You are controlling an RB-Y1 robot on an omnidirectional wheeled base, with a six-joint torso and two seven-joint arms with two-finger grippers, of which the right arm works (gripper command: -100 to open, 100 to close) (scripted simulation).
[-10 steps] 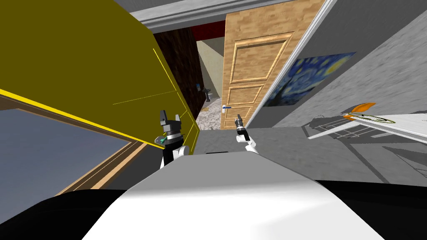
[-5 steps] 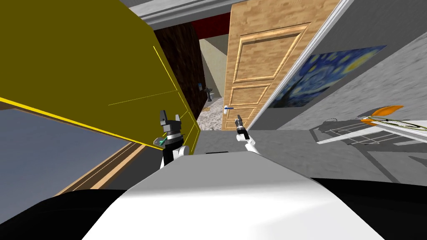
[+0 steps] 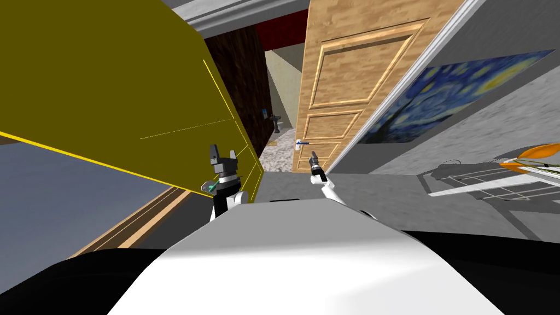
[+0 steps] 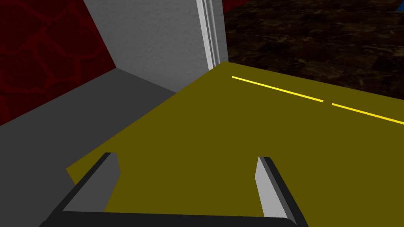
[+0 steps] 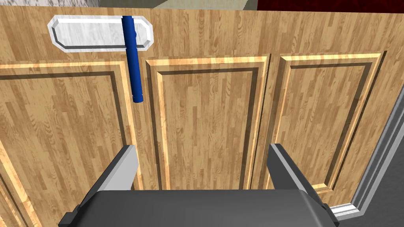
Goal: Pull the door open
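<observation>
The wooden panelled door (image 3: 336, 93) stands ahead and slightly to the right. It is ajar, and the gap at its handle side shows a room beyond. Its blue lever handle (image 5: 133, 59) projects from a white plate (image 5: 79, 33) near the door's free edge. The right claw (image 5: 202, 151) faces the door panel with fingers spread wide, holding nothing. The handle lies beyond one fingertip and off to that side, not between the two, so there is no grip. Judgement: the wide setting prepares to take the lever, and the claw must first shift across to it. The left claw (image 4: 187, 159), likewise wide and empty, hangs beside an olive-yellow flat surface (image 4: 236, 138), apparently parked out of the way.
</observation>
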